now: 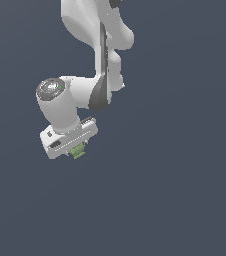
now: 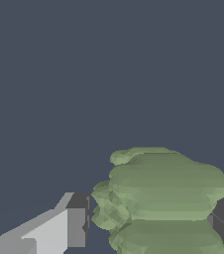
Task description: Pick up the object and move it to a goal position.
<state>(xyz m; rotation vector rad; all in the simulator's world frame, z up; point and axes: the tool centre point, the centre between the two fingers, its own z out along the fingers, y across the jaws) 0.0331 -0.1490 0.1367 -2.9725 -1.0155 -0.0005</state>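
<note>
The olive-green object (image 2: pixel 166 198), ridged and lumpy, sits between the two fingers of the gripper (image 2: pixel 151 225), which press against its opposite sides and hold it. In the exterior view the object (image 1: pixel 77 151) pokes out just beneath the white gripper (image 1: pixel 75 148), against a plain dark backdrop.

Flat, even simulator lighting, no cast shadows or glare; coarse, slightly soft renders.

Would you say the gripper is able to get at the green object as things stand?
Yes, it seems so: the green object sits between the gripper fingers, apparently already gripped, with nothing in the way.
</note>
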